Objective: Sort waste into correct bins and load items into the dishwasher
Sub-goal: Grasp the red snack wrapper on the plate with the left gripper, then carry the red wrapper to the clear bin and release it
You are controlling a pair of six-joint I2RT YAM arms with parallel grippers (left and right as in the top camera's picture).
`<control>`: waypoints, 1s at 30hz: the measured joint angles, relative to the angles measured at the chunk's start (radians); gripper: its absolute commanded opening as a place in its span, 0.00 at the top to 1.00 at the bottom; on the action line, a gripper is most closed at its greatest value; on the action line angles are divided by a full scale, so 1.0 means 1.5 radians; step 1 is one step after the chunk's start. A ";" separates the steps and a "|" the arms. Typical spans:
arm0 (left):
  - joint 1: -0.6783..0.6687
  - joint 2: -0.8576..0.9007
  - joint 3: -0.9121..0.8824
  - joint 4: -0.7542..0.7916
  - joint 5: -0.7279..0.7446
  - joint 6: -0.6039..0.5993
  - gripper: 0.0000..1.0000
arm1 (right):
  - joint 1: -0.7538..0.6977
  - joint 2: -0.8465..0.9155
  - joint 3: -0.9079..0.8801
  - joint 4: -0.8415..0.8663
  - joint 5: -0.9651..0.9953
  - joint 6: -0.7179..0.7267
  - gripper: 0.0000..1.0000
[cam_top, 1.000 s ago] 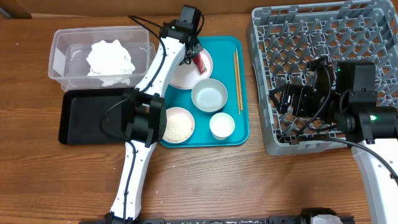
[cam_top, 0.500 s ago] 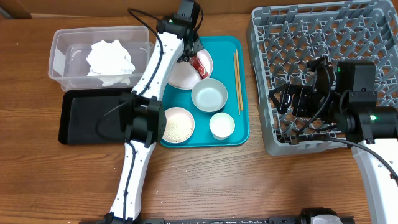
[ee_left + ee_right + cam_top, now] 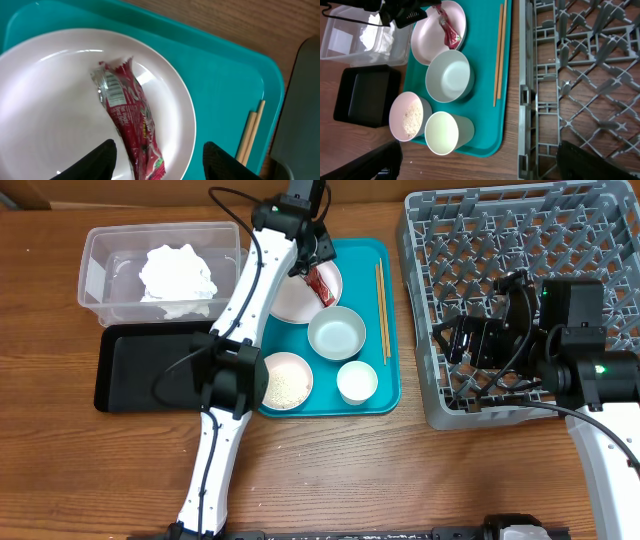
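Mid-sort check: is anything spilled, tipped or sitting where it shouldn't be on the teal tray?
Nothing is spilled or tipped. One thing is out of place: the red-and-white wrapper lies on the white plate, waste on a dish, below the open jaws of the left gripper. The rice sits inside its small bowl.

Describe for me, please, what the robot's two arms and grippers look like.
Both arms are white tubular links with black joint housings: the left arm carries a black cable; the right arm shows a small green light. The left gripper and right gripper are black.
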 measured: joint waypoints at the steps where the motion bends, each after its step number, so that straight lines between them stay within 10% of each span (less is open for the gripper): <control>1: 0.000 0.004 0.000 0.000 0.001 0.001 0.37 | 0.000 0.000 0.000 0.000 0.000 0.001 0.00; 10: 0.000 0.072 0.000 -0.005 0.004 0.011 0.45 | 0.000 0.000 0.000 -0.003 0.000 0.000 0.00; 17: 0.000 0.078 0.006 -0.010 0.005 0.018 0.96 | 0.000 0.000 0.000 -0.004 0.000 0.000 0.00; 30: 0.042 0.073 0.120 -0.121 0.092 0.029 0.96 | 0.000 0.000 0.000 -0.004 0.000 0.000 0.00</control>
